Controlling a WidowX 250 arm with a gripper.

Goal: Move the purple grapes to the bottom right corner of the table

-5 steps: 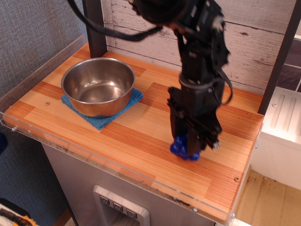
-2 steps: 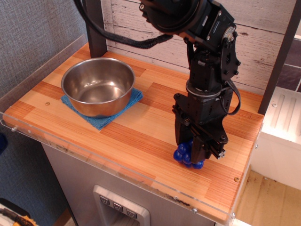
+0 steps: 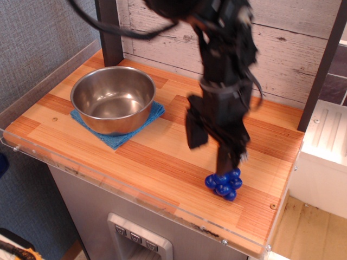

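The purple grapes [image 3: 224,184], a small glossy bunch of blue-violet balls, lie on the striped wood table [image 3: 162,162] toward its front right part. My gripper [image 3: 212,147] is open and lifted just above and to the left of the grapes. One black finger [image 3: 195,130] hangs on the left and the other finger [image 3: 230,156] ends right over the bunch. Nothing is held between them. The image of the arm is a little blurred.
A steel bowl [image 3: 113,98] stands on a blue cloth [image 3: 116,135] at the left of the table. A clear plastic strip [image 3: 135,194] runs along the front edge. A dark post [image 3: 111,32] stands at the back left, a white plank wall behind.
The gripper carried the grapes a little right and toward the front, then opened and rose up and left. The grapes now lie free on the table.
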